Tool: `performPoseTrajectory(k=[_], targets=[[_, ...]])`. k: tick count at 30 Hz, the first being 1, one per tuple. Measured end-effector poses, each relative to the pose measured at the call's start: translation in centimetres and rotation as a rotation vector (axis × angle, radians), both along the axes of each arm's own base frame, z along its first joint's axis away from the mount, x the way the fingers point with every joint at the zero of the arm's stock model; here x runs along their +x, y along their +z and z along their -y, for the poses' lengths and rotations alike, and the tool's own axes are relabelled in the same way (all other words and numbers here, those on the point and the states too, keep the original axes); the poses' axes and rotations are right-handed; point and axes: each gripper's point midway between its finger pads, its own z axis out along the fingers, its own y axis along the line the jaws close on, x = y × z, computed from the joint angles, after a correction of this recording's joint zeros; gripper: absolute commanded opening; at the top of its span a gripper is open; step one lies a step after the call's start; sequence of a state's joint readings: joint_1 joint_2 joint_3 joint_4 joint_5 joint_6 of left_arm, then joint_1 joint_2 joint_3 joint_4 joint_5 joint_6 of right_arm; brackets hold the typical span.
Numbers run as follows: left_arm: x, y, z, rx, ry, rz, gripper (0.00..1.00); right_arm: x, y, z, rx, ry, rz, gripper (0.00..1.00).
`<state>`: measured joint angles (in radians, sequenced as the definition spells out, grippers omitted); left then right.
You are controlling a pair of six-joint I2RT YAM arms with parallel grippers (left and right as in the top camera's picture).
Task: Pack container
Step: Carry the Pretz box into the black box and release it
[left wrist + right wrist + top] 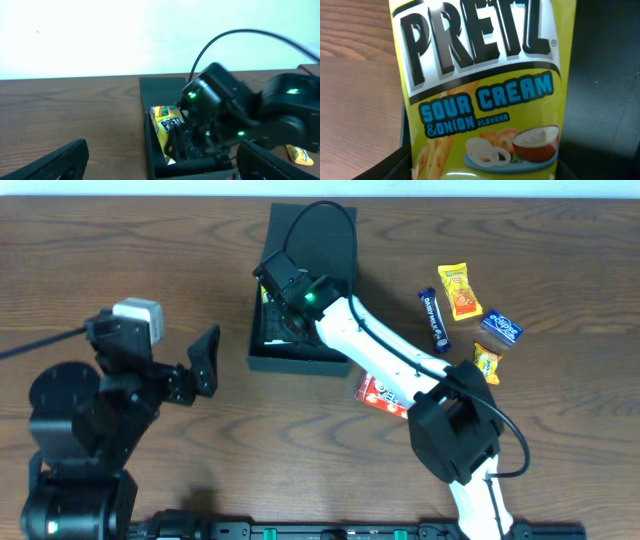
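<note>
The black container (300, 364) stands open at the table's centre, its flap lid lying back behind it; it also shows in the left wrist view (148, 150). A yellow Pretz packet (480, 100) leans inside it against the left wall (164, 125), and a sliver of it shows from overhead (264, 294). My right gripper (287, 305) reaches down into the container (196, 145). Its fingers (485, 172) sit wide apart on either side of the packet's lower end. My left gripper (205, 360) is open and empty, left of the container (160, 167).
Right of the container lie an orange-yellow packet (460, 290), a dark blue bar (434, 318), a blue packet (502, 327) and a small yellow packet (487, 362). A red packet (380, 392) lies partly under the right arm.
</note>
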<state>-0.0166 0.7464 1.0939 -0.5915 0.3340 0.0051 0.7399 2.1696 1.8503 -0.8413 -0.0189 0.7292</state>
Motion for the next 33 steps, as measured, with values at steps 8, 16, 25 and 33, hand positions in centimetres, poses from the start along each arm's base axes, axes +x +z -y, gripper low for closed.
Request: performPoseTrajectory(k=[8, 16, 25, 33], targets=[[-0.9, -1.5, 0.0, 0.001, 0.000, -0.070, 0.95, -0.3, -0.6, -1.0, 0.000, -0.039, 0.010, 0.66], [-0.9, -1.5, 0.0, 0.001, 0.000, -0.072, 0.95, -2.6, -1.1, -1.6, -0.031, -0.016, -0.039, 0.93], [-0.9, -1.7, 0.0, 0.001, 0.000, -0.079, 0.95, -3.7, -1.2, -0.4, -0.079, -0.013, -0.087, 0.97], [-0.9, -1.7, 0.0, 0.001, 0.000, -0.080, 0.95, -3.6, 5.6, 1.8, -0.050, 0.005, -0.011, 0.95]])
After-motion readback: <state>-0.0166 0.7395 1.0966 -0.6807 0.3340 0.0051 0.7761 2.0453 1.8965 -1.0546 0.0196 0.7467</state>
